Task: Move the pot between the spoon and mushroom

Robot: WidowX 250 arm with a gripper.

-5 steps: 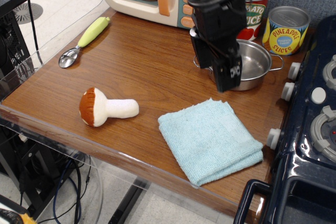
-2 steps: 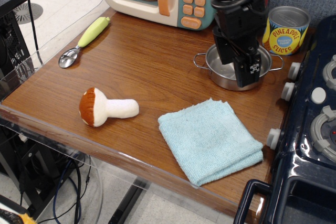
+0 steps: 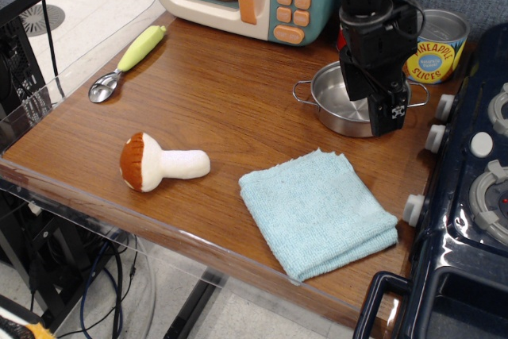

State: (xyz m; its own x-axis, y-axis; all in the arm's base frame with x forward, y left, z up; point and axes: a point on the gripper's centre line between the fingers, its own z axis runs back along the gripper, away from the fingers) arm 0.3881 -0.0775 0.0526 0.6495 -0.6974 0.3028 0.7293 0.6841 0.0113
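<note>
Pot (image 3: 340,101) sits at the far right of the table (image 3: 230,93), well apart from spoon (image 3: 127,61) and mushroom (image 3: 161,162). Tool (image 3: 379,109) hangs over the pot's right side; fingers pointing down, and they are spread. Judging the pot: thin steel, light, rigid, polished and likely slippery. The wire loop handles look flimsy; pinching the rim wall seems the surer hold.
</note>
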